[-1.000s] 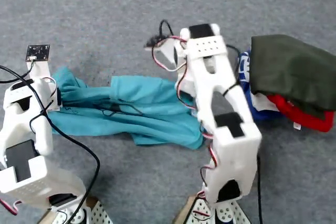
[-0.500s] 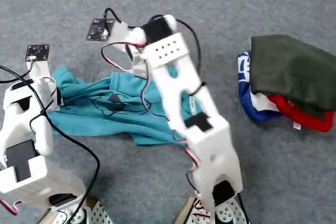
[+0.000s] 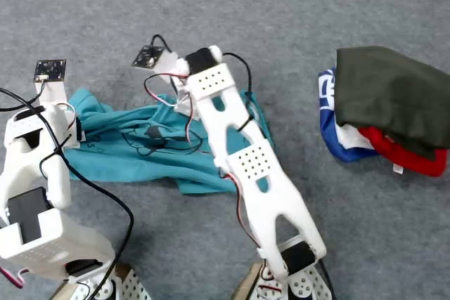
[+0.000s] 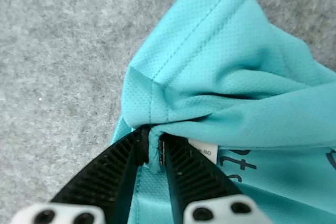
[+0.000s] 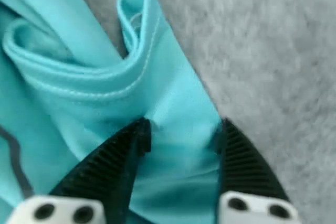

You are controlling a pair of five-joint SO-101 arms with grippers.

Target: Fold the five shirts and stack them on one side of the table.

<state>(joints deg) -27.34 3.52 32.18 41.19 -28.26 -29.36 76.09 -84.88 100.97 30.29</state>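
Note:
A teal shirt (image 3: 133, 156) lies crumpled across the grey table (image 3: 316, 26), left of centre. At its left end my left gripper (image 3: 73, 130) holds it. The left wrist view shows that gripper (image 4: 155, 149) shut on a bunched fold of the teal shirt (image 4: 236, 77) near its label. My right arm stretches from the front edge over the shirt, with its gripper (image 3: 181, 98) at the shirt's far middle edge. In the right wrist view that gripper (image 5: 181, 129) stands open, fingers apart over a rolled hem of the teal shirt (image 5: 79, 77).
At the right side of the table is a pile of folded shirts: dark green (image 3: 390, 93) on top, red (image 3: 411, 158) and blue (image 3: 329, 121) below. Loose arm cables (image 3: 151, 138) trail over the teal shirt. Bare table lies at the back and front right.
My right arm has swung left from the shirt's right end to its far middle. The left arm has stayed still.

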